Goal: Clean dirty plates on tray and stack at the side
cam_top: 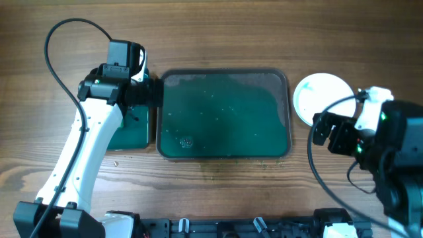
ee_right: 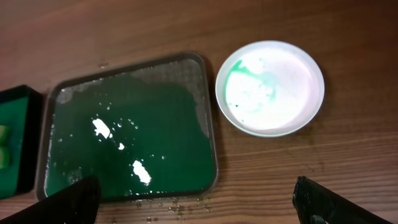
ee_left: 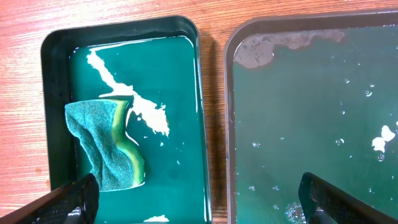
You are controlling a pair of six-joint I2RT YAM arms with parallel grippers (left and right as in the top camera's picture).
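no legible text, label, brand, number or sign in any of the three views.
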